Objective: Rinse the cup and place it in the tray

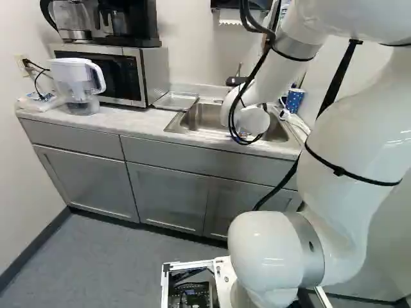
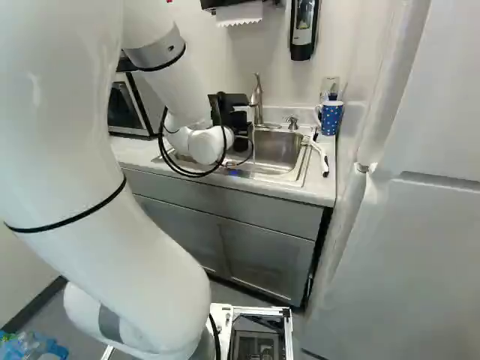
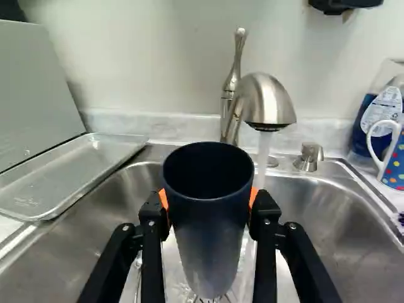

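Note:
The black gripper (image 2: 231, 112) is over the sink (image 2: 289, 154) in the right base view, its fingertips hard to make out there. In the wrist view the gripper (image 3: 209, 201) is shut on a dark blue cup (image 3: 208, 170), orange pads against both sides. The cup's open mouth shows; its lower part looks paler. Water (image 3: 263, 151) runs from the faucet (image 3: 268, 104) and passes behind one side of the cup; whether any enters it, I cannot tell. The metal tray (image 3: 76, 167) lies on the counter beside the sink, near the microwave (image 1: 122, 74).
A dotted mug (image 2: 331, 118) and a bottle of blue liquid (image 3: 372, 113) stand beyond the sink's other side, with a white-handled brush (image 2: 319, 154) near them. A soap dispenser (image 2: 303, 30) hangs above. The water pitcher (image 1: 77, 83) stands by the microwave.

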You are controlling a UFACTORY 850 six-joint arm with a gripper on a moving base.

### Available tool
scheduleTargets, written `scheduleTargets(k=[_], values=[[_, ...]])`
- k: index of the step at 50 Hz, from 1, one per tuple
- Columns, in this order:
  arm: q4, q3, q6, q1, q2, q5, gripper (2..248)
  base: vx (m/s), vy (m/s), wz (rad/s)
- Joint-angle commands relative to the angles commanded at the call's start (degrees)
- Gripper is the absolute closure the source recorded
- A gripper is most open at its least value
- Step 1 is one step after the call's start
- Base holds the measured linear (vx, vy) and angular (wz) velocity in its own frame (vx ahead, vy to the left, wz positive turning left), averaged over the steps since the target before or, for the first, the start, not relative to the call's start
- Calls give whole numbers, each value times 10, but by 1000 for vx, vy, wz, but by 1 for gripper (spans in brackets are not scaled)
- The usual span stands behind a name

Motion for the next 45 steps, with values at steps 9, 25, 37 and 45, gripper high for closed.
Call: scheduleTargets(k=[9, 25, 37, 45], values=[[0, -2, 0, -16, -14, 7, 124, 0, 0, 0], [0, -9, 0, -42, -28, 7, 124, 0, 0, 0], [0, -9, 0, -42, -28, 7, 124, 0, 0, 0], [0, -9, 0, -42, -28, 7, 124, 0, 0, 0]])
